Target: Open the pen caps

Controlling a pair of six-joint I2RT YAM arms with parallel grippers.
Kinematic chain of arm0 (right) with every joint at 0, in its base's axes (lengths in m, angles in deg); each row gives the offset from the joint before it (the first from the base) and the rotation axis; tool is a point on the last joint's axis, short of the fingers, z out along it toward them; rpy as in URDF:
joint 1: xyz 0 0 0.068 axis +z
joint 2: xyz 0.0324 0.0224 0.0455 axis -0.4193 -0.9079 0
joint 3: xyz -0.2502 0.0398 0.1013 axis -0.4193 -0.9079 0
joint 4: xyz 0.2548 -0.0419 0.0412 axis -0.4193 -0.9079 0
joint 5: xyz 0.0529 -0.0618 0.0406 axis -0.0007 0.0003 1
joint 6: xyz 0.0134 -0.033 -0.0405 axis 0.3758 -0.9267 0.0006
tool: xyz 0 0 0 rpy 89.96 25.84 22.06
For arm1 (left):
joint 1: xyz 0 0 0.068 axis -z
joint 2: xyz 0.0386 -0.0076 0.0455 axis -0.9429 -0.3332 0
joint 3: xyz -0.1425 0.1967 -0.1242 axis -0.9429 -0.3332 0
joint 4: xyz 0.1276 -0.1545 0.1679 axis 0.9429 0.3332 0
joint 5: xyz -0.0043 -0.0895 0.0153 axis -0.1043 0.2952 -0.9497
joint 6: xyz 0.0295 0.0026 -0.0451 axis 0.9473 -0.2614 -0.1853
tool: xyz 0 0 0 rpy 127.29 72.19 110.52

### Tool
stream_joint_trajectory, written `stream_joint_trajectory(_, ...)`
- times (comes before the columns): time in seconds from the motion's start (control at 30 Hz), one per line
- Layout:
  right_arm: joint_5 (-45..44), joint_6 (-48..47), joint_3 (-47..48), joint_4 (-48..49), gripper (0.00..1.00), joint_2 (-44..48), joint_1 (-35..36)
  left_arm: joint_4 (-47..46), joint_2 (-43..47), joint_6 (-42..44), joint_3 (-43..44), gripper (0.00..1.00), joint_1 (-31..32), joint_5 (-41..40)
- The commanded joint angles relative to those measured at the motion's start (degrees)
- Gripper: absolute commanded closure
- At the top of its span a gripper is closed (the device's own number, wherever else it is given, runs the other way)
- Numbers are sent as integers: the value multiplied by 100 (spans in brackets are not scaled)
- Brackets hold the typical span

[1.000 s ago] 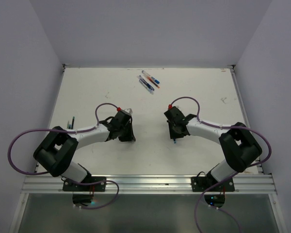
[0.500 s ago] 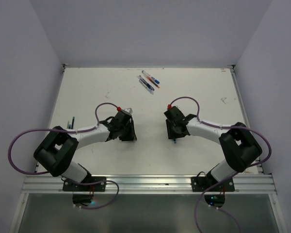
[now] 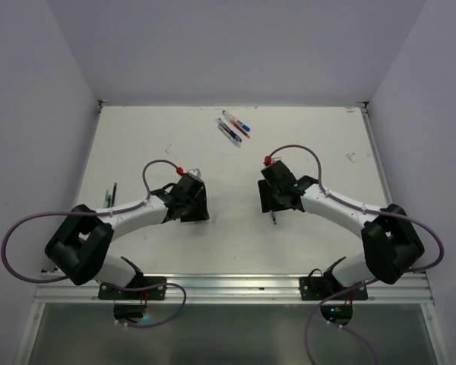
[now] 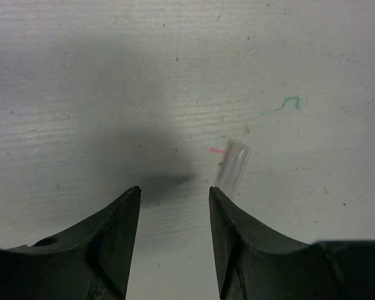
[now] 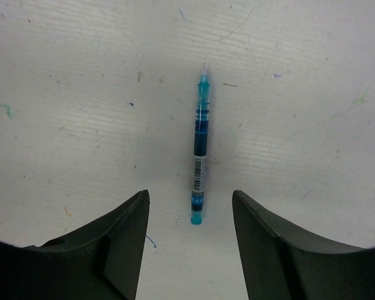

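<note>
White table, scratched and marked with ink, is filling every view, with pale walls standing around it.

On the left, the left gripper is hanging low over the surface with its jaws apart and holding nothing. A cap, a short clear tube, is lying flat just ahead of the inner finger, slightly outside the gap between the jaws. I am judging that it is lying there loose because it is already off its pen, so this arm is not needing to grip it.

Toward the middle, far ahead of both tools, a few pens are lying close together near the back edge of the table. They are too small to tell if their caps are on, but probably they are waiting for their turn.

On the right, the right gripper is also hanging wide open and empty. A pen is lying flat on the table in line with the gap, just ahead of the fingers, its bare tip pointing away from the tool. Its tip is showing, so this one is looking finished.
</note>
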Motion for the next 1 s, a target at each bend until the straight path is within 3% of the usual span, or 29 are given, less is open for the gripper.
stream_joint_trajectory(0.0, -299, -172, 420, -316, 40, 288, -23, 491, 490, -31, 220, 48, 3, -503)
stream_joint_trajectory(0.13, -1185, 20, 622, -650, 30, 473, -23, 816, 1017, -22, 387, 38, 12, -802)
stream_joint_trajectory(0.17, -1744, 38, 667, -816, 2, 508, -23, 956, 1201, -22, 413, 36, 4, -924)
stream_joint_trajectory(0.23, -2152, 21, 772, -967, 2, 596, -23, 1071, 1387, -4, 484, 28, 3, -1022)
stream_joint_trajectory(0.4, -2181, -338, 1009, -950, 1, 614, -23, 1440, 1712, 118, 624, 24, -66, -1286)
stream_joint_trajectory(0.57, -1461, -682, 1089, -431, 1, 553, -23, 1661, 1686, 347, 599, 24, -707, -937)
stream_joint_trajectory(0.7, -724, -524, 1134, -511, 1, 508, -23, 1502, 1853, 777, 396, 25, -1673, -863)
stream_joint_trajectory(0.87, 366, -515, 676, 96, 1, 693, 3, 1116, 2003, 1506, 334, 20, -1939, -1233)
stream_joint_trajectory(0.97, 526, -489, 544, 96, 1, 658, 152, 1045, 1863, 2060, 536, 20, -2088, -1626)
